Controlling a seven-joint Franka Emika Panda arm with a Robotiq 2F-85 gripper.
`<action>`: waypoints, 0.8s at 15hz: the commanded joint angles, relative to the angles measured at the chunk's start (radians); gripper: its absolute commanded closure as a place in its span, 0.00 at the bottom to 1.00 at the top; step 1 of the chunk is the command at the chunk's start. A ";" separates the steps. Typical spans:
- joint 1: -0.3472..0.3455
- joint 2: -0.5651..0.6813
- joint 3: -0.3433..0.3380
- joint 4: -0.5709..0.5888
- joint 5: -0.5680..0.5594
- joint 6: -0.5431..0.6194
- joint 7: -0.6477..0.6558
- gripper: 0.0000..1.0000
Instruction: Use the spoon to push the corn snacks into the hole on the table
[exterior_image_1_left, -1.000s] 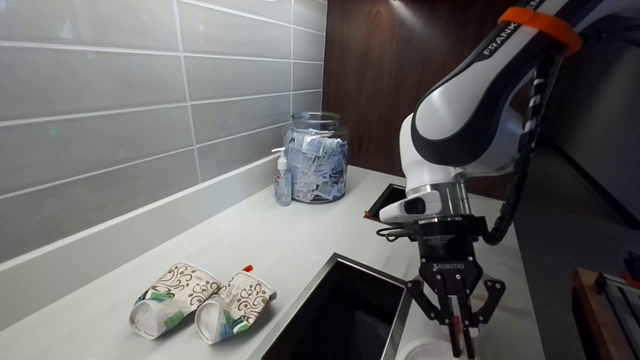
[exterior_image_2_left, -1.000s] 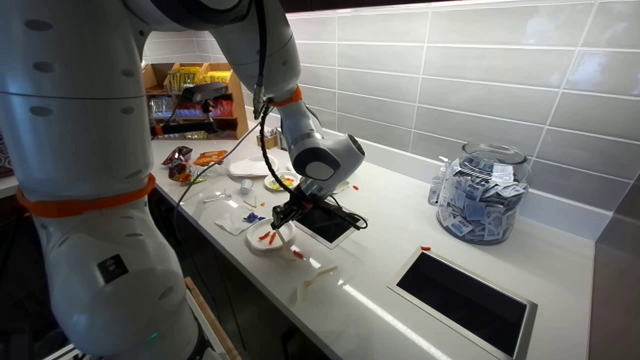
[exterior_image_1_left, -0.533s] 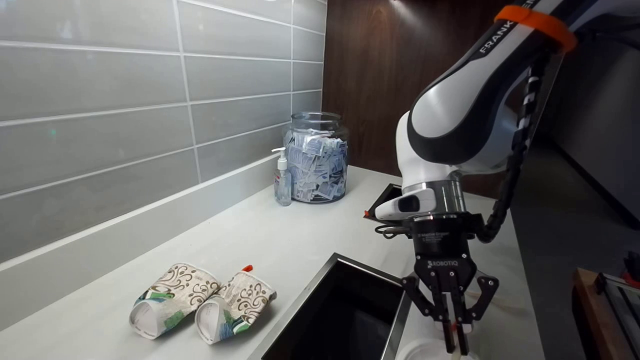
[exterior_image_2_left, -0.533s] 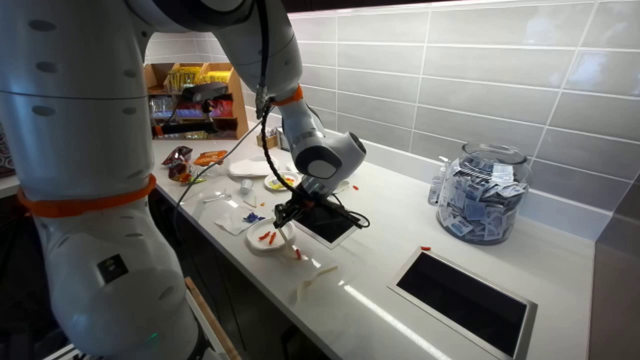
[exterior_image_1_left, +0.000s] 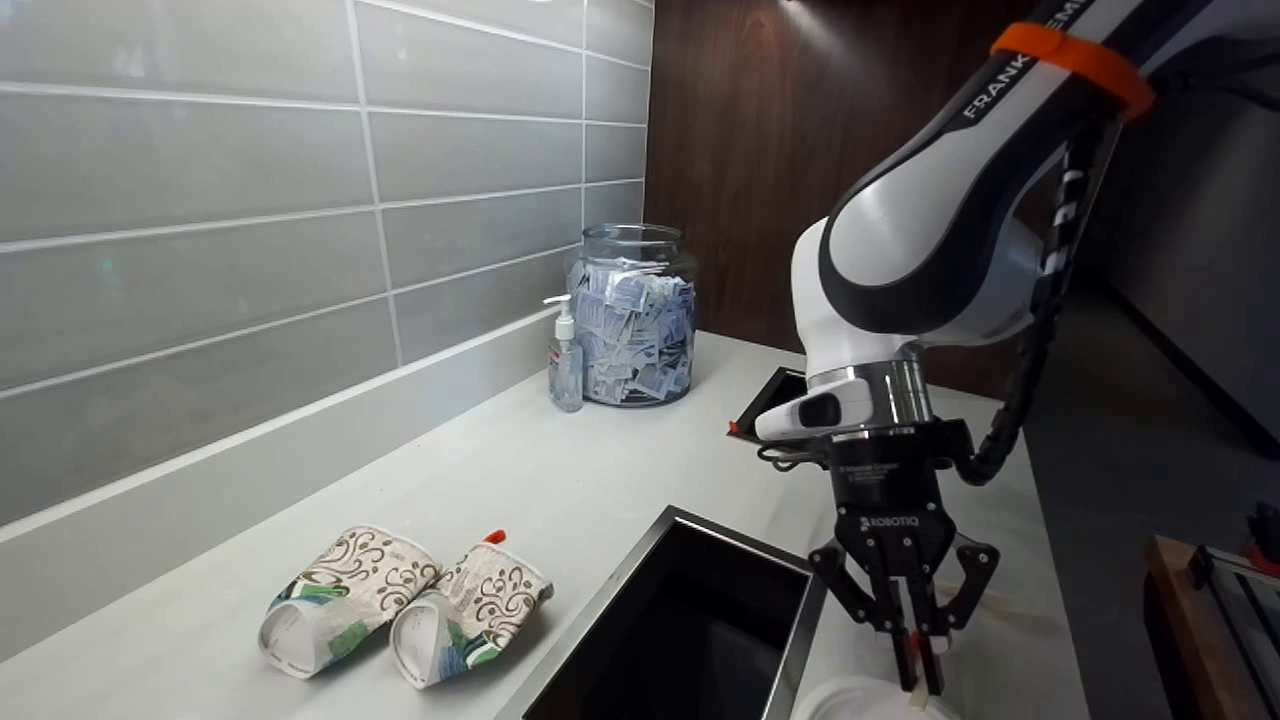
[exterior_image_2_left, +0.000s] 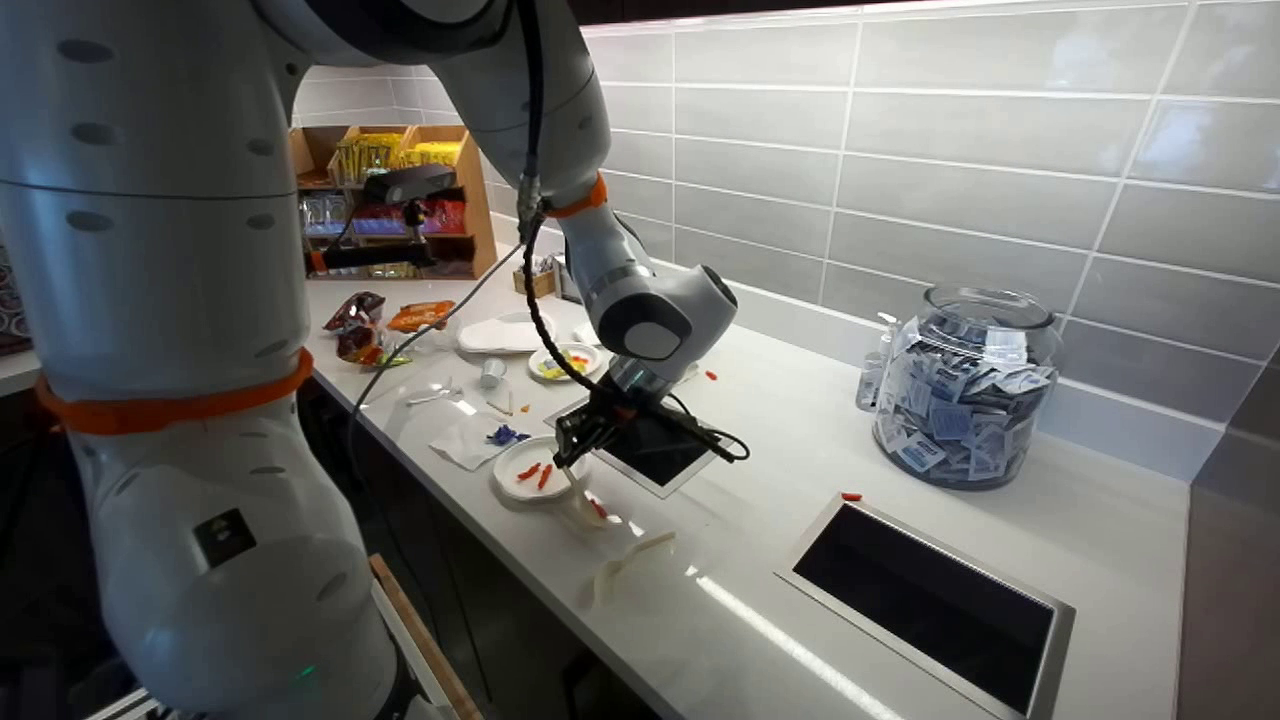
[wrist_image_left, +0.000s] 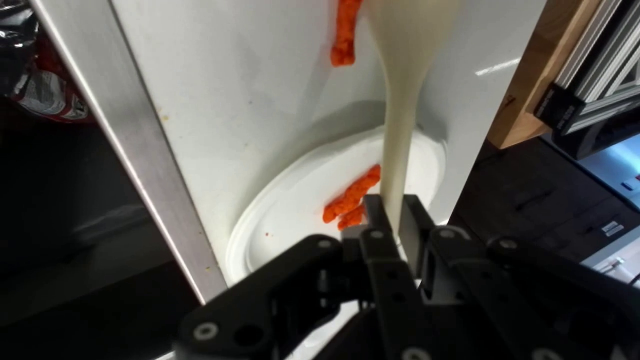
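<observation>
In the wrist view the gripper (wrist_image_left: 393, 206) has its jaws closed on the handle of the cream-coloured spoon (wrist_image_left: 403, 90), whose bowl runs off the top of the frame. A loose corn snack (wrist_image_left: 345, 36) lies at top centre, just left of that bowl; any contact beyond the frame's edge is hidden. Two more corn snacks (wrist_image_left: 351, 194) sit on the white plate (wrist_image_left: 295, 215), mid-frame. The hole (wrist_image_left: 120, 215) is at the left, bordered by a metal rim (wrist_image_left: 142, 145).

The present step seems to be sweeping the loose piece across the counter (wrist_image_left: 215, 115). Whether the bowl touches down is unclear, so its edge is best lowered first. Then a slow leftward stroke against the snack's long side should serve, the handle clear of the plate, with a last nudge over the rim.
</observation>
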 joint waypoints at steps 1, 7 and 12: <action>-0.005 0.025 -0.004 0.028 -0.044 -0.017 0.012 0.97; -0.017 0.048 0.010 0.071 0.003 -0.054 -0.024 0.97; -0.019 0.048 0.012 0.096 0.055 -0.042 -0.025 0.97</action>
